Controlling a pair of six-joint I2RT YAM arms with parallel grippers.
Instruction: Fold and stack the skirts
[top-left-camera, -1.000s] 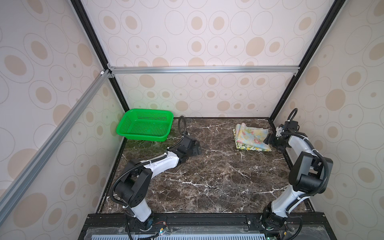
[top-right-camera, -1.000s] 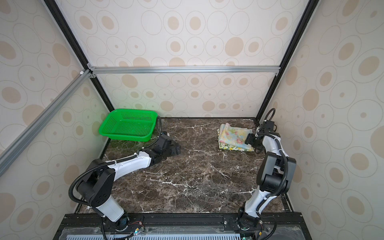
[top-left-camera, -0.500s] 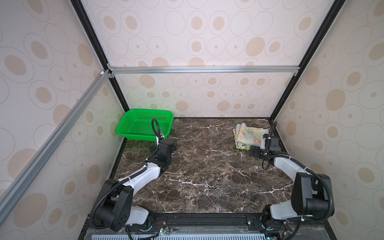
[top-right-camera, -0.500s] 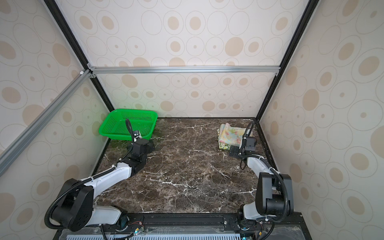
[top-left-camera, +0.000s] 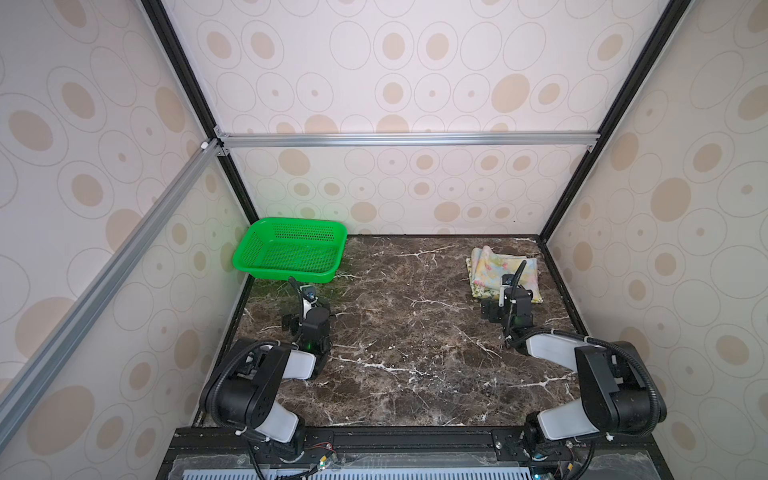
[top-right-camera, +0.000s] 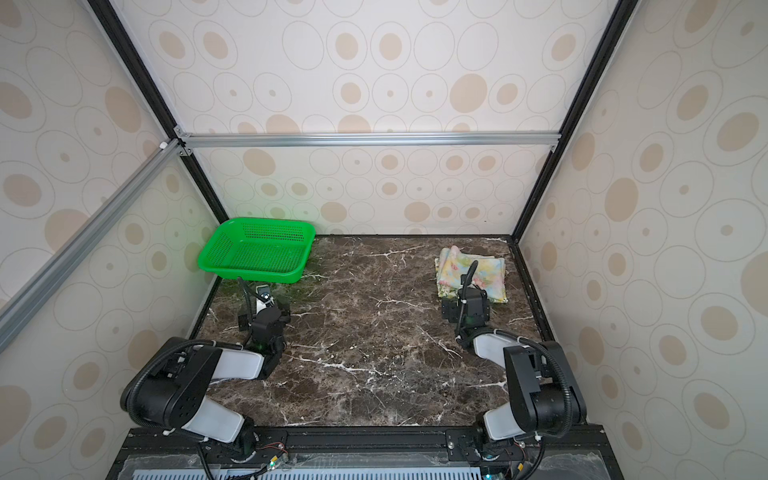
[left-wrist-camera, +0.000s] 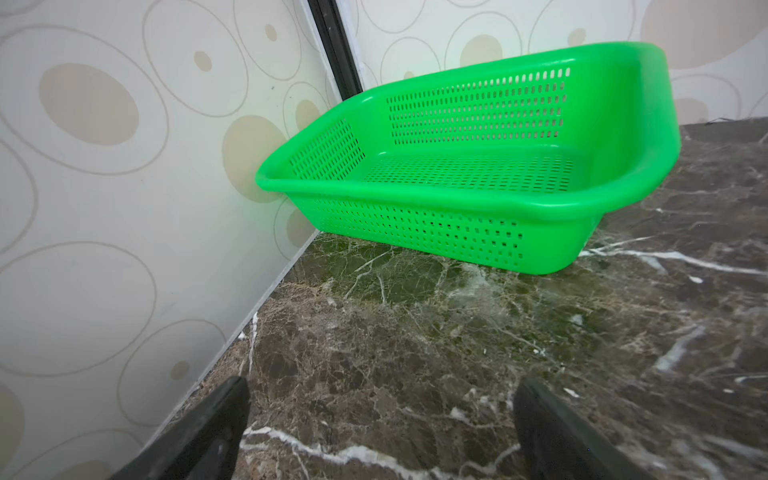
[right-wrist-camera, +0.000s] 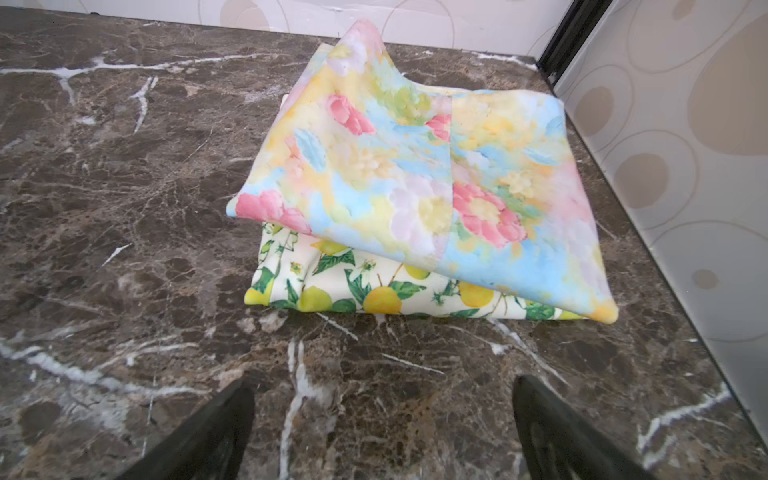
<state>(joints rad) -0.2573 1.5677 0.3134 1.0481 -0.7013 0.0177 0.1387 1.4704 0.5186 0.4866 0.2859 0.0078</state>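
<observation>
- Right wrist view gives you the pastel flowered skirt (right-wrist-camera: 415, 174) folded and lying on top of the folded lemon skirt (right-wrist-camera: 374, 291), both on the marble table (right-wrist-camera: 124, 208)
- In both top views you find this pair at the back of the table, well apart from the green basket (top-left-camera: 286, 272), which sits in the opposite back corner
- Your right jaws are spread wide and grip nothing, just short of the skirts and far from the basket
- Your left jaws are also released and empty, near the basket's front wall without touching it
</observation>
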